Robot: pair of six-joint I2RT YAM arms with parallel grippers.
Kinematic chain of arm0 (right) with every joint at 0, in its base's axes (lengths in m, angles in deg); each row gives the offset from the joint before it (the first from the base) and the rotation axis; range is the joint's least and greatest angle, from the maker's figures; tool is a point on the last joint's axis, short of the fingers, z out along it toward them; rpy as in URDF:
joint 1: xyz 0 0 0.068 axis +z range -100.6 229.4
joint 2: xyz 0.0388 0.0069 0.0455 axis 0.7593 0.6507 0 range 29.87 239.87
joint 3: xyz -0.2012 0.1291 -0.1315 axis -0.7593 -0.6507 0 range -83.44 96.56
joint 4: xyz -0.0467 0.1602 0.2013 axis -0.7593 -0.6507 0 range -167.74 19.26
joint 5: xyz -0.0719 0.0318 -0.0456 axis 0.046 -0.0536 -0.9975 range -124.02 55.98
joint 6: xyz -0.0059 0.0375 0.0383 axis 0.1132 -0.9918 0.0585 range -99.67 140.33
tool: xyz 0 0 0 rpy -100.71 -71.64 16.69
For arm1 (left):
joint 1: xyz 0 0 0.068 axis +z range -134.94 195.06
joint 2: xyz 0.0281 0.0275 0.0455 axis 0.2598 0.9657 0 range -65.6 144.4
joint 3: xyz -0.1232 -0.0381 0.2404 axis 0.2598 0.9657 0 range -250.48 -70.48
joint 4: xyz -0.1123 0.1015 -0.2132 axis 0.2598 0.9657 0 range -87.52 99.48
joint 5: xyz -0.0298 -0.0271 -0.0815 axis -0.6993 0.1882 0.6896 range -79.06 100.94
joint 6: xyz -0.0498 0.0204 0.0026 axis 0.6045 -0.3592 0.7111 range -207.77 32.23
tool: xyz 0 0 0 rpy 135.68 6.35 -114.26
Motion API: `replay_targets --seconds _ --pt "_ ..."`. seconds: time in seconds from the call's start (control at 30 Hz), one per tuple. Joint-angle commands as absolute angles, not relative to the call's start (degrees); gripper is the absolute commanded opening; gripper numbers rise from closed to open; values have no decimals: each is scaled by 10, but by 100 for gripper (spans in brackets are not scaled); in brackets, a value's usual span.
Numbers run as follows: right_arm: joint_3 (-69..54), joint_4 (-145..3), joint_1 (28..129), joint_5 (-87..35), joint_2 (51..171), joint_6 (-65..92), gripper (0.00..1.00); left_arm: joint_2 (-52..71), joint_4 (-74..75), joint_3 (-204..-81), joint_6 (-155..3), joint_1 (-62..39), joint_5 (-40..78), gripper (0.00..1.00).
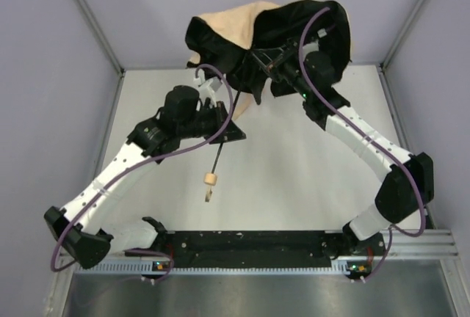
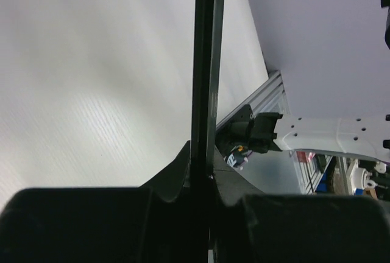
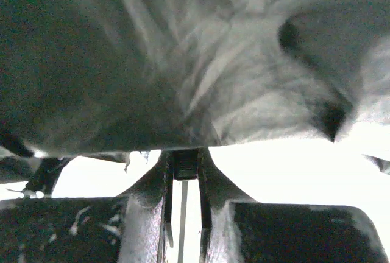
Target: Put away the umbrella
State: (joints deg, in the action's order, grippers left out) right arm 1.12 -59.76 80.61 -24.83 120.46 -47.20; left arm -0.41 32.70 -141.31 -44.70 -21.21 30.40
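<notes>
The umbrella hangs in the air between my two arms. Its canopy (image 1: pixel 272 31), black underneath with beige fabric (image 1: pixel 235 27) at the back, is loosely spread at the far end. The thin black shaft (image 1: pixel 220 148) slants down toward me and ends in the small tan handle (image 1: pixel 211 180) with its strap below. My left gripper (image 1: pixel 228 130) is shut on the shaft (image 2: pixel 206 62), which runs straight up between the jaws (image 2: pixel 204 165). My right gripper (image 1: pixel 275 60) is under the canopy (image 3: pixel 183 62), shut on a small black block of the umbrella (image 3: pixel 185 164).
The white table (image 1: pixel 294 177) lies below, with purple walls at the back and on both sides. Aluminium rails line the table's edges. The black base bar (image 1: pixel 250 243) holds both arms at the near edge. My right arm shows in the left wrist view (image 2: pixel 329 138).
</notes>
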Motion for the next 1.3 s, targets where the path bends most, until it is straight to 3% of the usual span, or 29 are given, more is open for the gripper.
replay_targets --seconds 0.0,0.33,0.83,1.03,1.13,1.17,1.27 --pt "-119 -533 864 -196 1097 -501 0 111 284 -1552 -478 -166 229 0" --pt "-187 -518 885 -212 1070 -517 0 153 192 -1543 -455 -175 212 0" --pt "-215 -579 888 -224 1025 -491 0 238 190 -1661 -469 -172 207 0" --pt "-191 -595 843 -208 1020 -470 0 198 180 -1597 -486 -178 218 0" --pt "-106 -688 799 -168 1051 -429 0 131 151 -1520 -508 -186 234 0" --pt "-72 -732 794 -169 1060 -406 6 105 143 -1497 -509 -185 237 0" --pt "-27 -771 785 -185 1073 -379 51 55 136 -1445 -500 -186 267 0"
